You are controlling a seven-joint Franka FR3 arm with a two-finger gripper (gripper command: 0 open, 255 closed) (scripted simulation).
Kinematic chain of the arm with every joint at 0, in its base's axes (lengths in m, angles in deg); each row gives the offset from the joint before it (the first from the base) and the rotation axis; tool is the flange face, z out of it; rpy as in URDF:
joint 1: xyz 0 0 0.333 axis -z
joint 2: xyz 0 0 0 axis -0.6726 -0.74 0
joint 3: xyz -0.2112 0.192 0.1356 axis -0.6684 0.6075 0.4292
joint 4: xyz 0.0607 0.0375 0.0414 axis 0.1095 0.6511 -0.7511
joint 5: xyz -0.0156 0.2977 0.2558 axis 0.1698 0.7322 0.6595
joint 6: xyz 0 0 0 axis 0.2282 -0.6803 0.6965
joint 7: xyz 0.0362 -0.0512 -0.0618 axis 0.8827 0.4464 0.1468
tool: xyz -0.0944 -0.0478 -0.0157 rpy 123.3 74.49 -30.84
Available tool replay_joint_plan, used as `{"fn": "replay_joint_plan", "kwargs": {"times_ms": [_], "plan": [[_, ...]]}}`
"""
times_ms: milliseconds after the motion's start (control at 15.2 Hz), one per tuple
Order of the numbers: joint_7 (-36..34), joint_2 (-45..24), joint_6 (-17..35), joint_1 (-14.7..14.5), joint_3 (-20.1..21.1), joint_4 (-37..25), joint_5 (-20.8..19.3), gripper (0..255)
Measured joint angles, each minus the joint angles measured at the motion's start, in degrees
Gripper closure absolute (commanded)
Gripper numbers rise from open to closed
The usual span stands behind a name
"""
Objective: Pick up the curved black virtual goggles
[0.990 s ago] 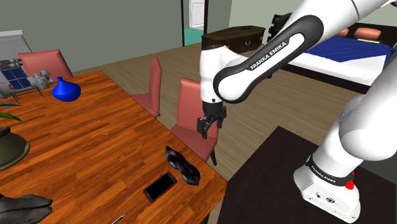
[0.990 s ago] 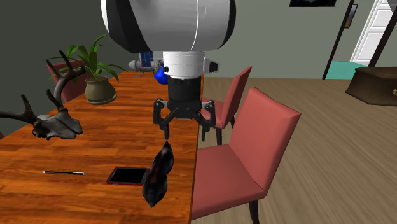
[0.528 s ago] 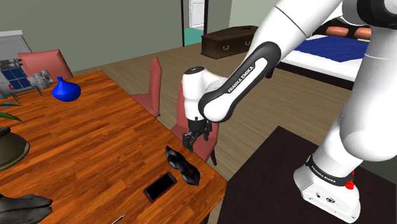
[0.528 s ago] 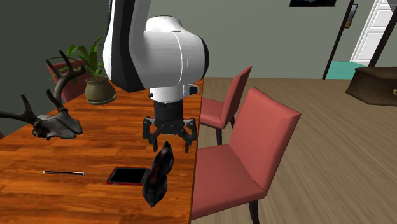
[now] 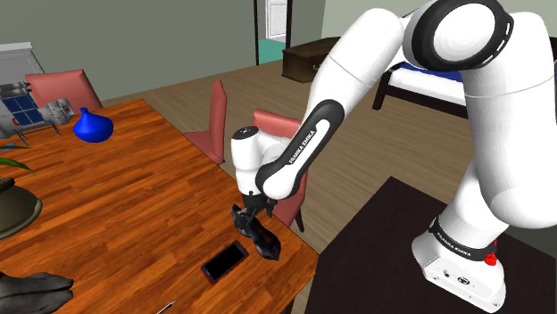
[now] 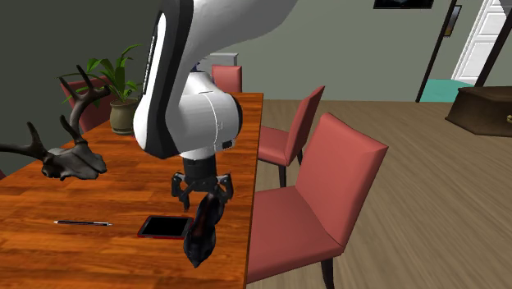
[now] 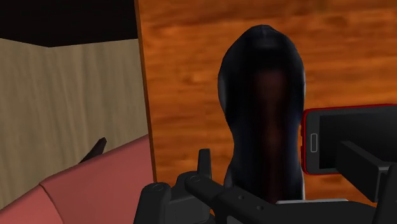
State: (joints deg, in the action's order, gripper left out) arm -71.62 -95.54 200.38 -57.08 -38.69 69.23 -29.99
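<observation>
The black curved goggles are seen lying on the wooden desk, right by the desk's edge that is closest to the stand. In the wrist view the goggles are shown as a long dark shape running away from the claw.

The claw is placed just over one end of the goggles. Its two black fingers are spread apart, with one on each side of that end. It cannot be clearly told whether the fingers touch the goggles, but nothing is squeezed between them.

A phone with a red rim is laid flat just beside the goggles. A thin pen is found further along the desk. A dark skull with antlers is set near it. A blue vase is seen well apart, at the far end. A red chair is parked beside the desk, near the goggles.
</observation>
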Motion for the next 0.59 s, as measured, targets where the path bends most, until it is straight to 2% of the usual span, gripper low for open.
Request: {"fn": "replay_joint_plan", "kwargs": {"times_ms": [528,594], "plan": [[-1.64,-6.55,3.7,-2.14,-2.12,-2.78,-2.14,0],[-1.67,-6.76,3.88,-2.19,-2.2,-2.81,-2.21,255]]}}
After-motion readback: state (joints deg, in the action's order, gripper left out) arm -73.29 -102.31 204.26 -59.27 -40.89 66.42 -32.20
